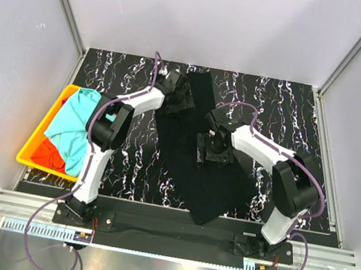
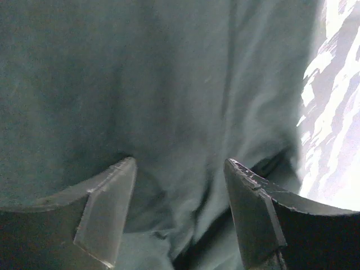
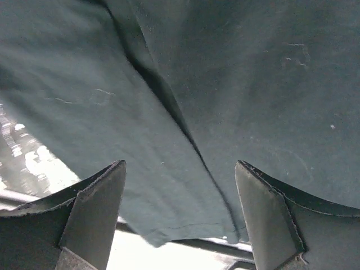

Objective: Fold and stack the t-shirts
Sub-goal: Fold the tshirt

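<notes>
The large black t-shirt (image 1: 194, 158) lies as a long folded strip down the middle of the table. My left gripper (image 1: 179, 95) is over its far left part, jaws open, with rumpled black cloth (image 2: 185, 112) between and beyond the fingers. My right gripper (image 1: 214, 149) is over the strip's middle, jaws open above the cloth, a fold line and a hem showing in the right wrist view (image 3: 180, 140). A turquoise t-shirt (image 1: 73, 127) and an orange-red t-shirt (image 1: 48, 152) lie crumpled in the yellow bin.
The yellow bin (image 1: 33, 144) sits at the table's left edge. The black marbled table (image 1: 295, 120) is bounded by white walls on three sides. A metal rail (image 1: 170, 234) carries both arm bases at the near edge.
</notes>
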You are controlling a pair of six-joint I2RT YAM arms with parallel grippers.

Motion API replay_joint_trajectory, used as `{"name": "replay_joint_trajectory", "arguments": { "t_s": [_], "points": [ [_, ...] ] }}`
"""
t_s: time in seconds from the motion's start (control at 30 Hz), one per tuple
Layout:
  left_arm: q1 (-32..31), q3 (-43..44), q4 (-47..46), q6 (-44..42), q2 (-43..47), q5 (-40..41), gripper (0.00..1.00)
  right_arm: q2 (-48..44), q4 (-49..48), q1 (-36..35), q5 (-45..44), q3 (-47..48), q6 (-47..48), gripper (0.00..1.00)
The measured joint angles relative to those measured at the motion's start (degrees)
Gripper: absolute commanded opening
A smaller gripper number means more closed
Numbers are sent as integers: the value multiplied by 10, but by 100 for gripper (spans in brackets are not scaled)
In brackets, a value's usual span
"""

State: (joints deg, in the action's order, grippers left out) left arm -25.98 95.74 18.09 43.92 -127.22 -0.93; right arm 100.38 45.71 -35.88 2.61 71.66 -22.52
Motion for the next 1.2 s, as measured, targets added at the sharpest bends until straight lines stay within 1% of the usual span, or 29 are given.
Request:
{"name": "replay_joint_trajectory", "arguments": {
  "t_s": [0.13, 0.23, 0.33, 0.53, 0.67, 0.77, 0.83, 0.93, 1.07, 1.13, 1.2],
  "points": [
    [10, 74, -6, 17, -41, 1, 70, 33, -2, 0, -15, -6, 2, 85],
    [17, 115, -12, 31, -79, -15, 69, 39, -11, -3, -17, -39, -15, 85],
    [29, 144, -24, 44, -104, -36, 69, 35, -14, -16, -21, -64, -41, 85],
    [49, 195, -46, 58, -146, -80, 69, 34, -15, -45, -7, -66, -126, 86],
    [59, 232, -55, 63, -174, -111, 68, 45, -38, -56, 55, -56, -217, 86],
    [66, 275, -61, 64, -204, -137, 67, 58, -98, -57, 137, -56, -303, 86],
    [70, 295, -63, 62, -219, -151, 67, 68, -137, -61, 173, -56, -344, 87],
    [75, 301, -65, 53, -224, -168, 67, 83, -179, -69, 205, -51, -382, 87],
    [79, 300, -67, 30, -223, -186, 69, 92, -194, -76, 219, -37, -399, 89],
    [82, 282, -69, 16, -209, -196, 69, 92, -191, -77, 220, -27, -397, 91],
    [87, 253, -49, -5, -181, -202, 69, 89, -184, -77, 218, -13, -382, 91]
  ]
}}
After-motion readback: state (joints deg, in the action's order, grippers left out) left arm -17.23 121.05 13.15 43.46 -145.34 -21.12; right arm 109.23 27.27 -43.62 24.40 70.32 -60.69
